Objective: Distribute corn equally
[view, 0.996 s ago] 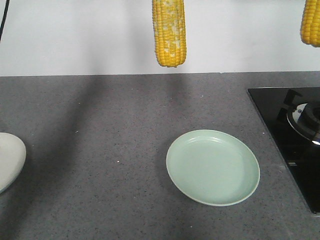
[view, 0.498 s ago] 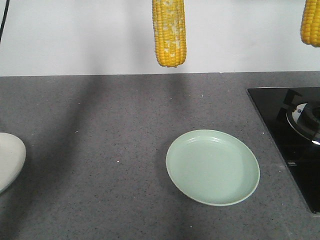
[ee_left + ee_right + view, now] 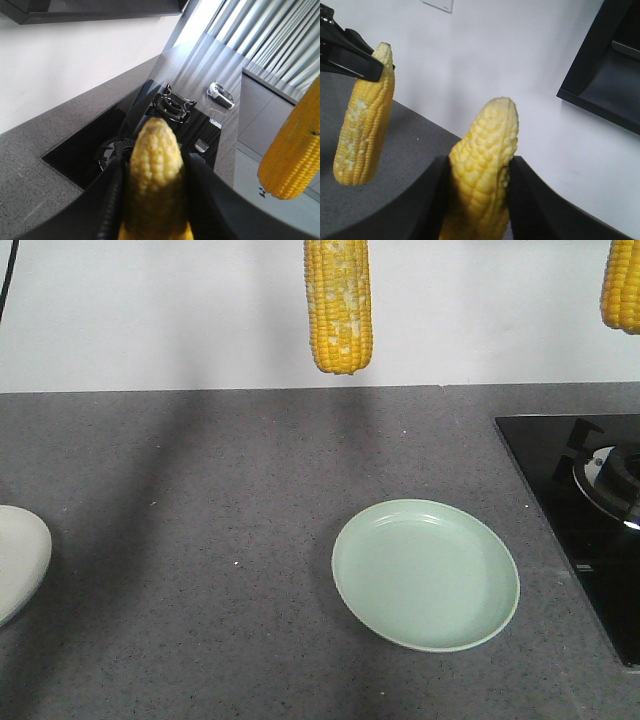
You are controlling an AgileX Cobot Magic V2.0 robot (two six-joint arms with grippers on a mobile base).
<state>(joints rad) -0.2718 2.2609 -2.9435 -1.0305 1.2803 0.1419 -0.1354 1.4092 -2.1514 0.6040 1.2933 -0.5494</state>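
My left gripper is clamped on the patchy cob, hanging vertical, blunt end down, high over the desk; the green plate lies below and slightly to its right. My right gripper pinches the plain cob above the stove, farther from the plate. Both cobs are yellow, one with whitish patches. I judge the left arm nearer.

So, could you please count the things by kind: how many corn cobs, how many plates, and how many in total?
Corn cobs: 2, a patchy cob in the left claw and a yellow cob in the right claw
Plates: 2, a green plate and a white plate
Total: 4
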